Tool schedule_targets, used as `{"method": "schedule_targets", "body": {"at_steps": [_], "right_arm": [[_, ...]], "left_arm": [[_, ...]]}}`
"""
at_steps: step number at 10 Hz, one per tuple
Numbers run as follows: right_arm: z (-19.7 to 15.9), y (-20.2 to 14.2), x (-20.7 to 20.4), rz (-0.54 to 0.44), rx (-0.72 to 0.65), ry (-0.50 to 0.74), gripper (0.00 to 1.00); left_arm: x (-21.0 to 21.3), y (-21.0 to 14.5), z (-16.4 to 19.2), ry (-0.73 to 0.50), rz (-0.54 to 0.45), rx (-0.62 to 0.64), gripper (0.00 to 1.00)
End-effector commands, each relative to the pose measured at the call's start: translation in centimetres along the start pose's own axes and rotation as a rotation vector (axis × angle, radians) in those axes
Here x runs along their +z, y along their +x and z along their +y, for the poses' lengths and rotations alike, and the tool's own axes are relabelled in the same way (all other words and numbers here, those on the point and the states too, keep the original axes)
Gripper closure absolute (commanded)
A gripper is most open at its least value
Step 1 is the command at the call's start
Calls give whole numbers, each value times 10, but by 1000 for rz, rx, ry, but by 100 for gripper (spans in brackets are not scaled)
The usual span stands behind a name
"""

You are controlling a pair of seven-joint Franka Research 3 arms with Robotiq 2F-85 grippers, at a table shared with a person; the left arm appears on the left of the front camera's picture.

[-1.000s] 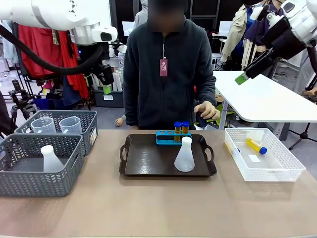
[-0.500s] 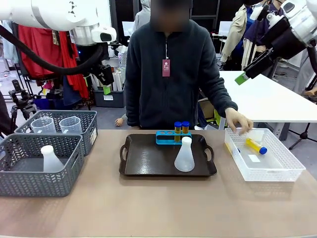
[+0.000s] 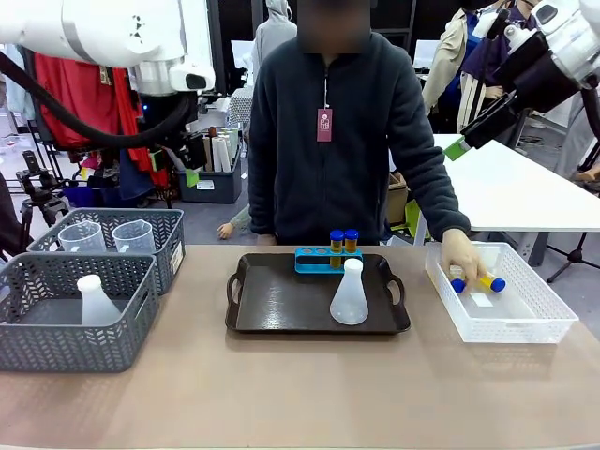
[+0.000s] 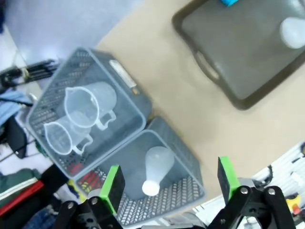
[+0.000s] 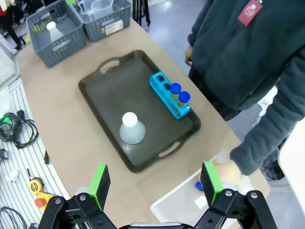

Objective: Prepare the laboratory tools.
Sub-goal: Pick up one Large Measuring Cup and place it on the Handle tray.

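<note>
Person's hand (image 3: 461,255) now down in white mesh basket (image 3: 525,330), touching blue-capped tubes (image 3: 489,280). Conical flask (image 3: 350,296) and blue rack (image 3: 317,261) sit on tray (image 3: 281,300). Left fingers (image 4: 113,183) apart over grey baskets (image 3: 84,349); right fingers (image 5: 100,183) apart, empty.

A white table (image 3: 506,192), hanging red garments (image 3: 66,84) and grey floor (image 3: 202,220) lie beyond the tan worktable (image 3: 281,394).

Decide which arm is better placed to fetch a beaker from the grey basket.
Probably left: the left claw, open, hangs over the grey basket of beakers; the right claw hangs beyond the tray.
</note>
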State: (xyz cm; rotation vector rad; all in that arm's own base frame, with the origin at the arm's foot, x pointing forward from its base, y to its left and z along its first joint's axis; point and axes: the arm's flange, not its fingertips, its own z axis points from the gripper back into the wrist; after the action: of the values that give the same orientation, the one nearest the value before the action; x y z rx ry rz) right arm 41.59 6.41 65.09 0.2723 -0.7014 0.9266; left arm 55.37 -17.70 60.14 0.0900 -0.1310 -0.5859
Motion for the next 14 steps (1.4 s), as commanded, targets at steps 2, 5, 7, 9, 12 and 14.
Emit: {"method": "schedule_targets", "body": {"at_steps": [2, 5, 7, 9, 12, 14], "right_arm": [[0, 0, 1, -11, 1, 13, 0], [0, 0, 1, -11, 1, 13, 0], [0, 0, 1, -11, 1, 13, 0], [0, 0, 1, -11, 1, 13, 0], [0, 0, 1, -11, 1, 13, 0], [0, 0, 1, -11, 1, 13, 0]], "left_arm": [[-39, 9, 44, -43, 30, 165, 0], [-80, 4, 70, -77, 52, 306, 0], [-107, -4, 87, -90, 88, 379, 0], [-126, -15, 102, -78, 112, 495, 0], [-164, -31, 121, -74, 164, 620, 0], [-184, -37, 137, -87, 178, 655, 0]]}}
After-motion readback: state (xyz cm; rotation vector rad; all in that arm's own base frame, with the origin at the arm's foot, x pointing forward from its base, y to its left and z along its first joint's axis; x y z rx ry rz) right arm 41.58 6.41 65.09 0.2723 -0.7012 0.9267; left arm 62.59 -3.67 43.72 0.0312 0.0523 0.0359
